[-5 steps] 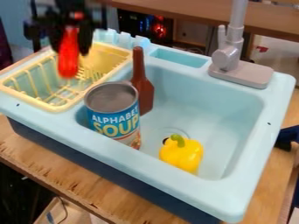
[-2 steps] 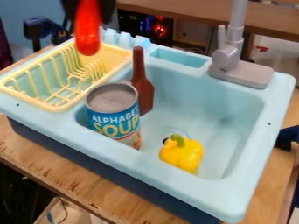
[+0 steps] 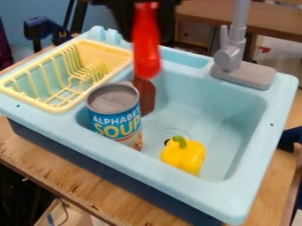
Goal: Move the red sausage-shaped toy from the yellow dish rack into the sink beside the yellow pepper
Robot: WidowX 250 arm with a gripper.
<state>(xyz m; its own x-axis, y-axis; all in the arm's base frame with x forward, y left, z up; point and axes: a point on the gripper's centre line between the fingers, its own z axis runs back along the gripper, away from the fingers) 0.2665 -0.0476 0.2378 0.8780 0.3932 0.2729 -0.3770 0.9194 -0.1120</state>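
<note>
Black gripper (image 3: 146, 33), top centre of the frame, clasping a glossy red object (image 3: 146, 59) above the sink (image 3: 206, 86).
The object hangs lengthwise, overlapping the brown item (image 3: 146, 97) from here; probably light, stiff, slightly slippery, best pinched squarely around its upper body.

Glossy, smooth yellow plastic on the pepper (image 3: 183, 155); dull grey metal lid on the soup can (image 3: 112, 98), paper-like label around it; the sink (image 3: 194, 95) smooth pale plastic; and rough, splintery wood (look at that edge!) on the tabletop (image 3: 77, 178).
</note>
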